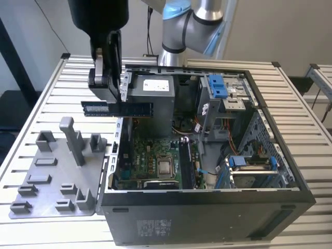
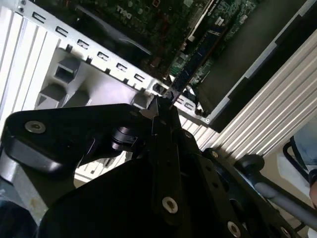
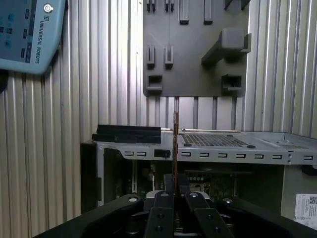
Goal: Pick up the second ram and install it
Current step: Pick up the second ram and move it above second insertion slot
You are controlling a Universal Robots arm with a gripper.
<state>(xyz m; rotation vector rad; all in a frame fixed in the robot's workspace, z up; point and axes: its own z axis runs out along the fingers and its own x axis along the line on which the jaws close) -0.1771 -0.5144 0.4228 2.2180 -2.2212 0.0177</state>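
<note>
My gripper (image 1: 111,100) is shut on the second ram (image 1: 136,109), a long dark green-black strip held level in the air. In the exterior view it hangs over the left wall of the open computer case (image 1: 207,218), above the motherboard (image 1: 150,153). In the first wrist view the ram (image 3: 175,144) is a thin edge-on line rising from between my fingers (image 3: 163,198). In the second wrist view the ram (image 2: 194,62) juts out past the gripper (image 2: 162,103) toward the board.
A grey plastic tray (image 1: 49,179) with upright blocks lies on the slatted table at the exterior view's left of the case. A silver processor chip (image 1: 165,167) sits mid-board, with dark slots (image 1: 185,165) beside it. A power supply (image 1: 153,96) and blue drive brackets (image 1: 218,88) fill the case's far side.
</note>
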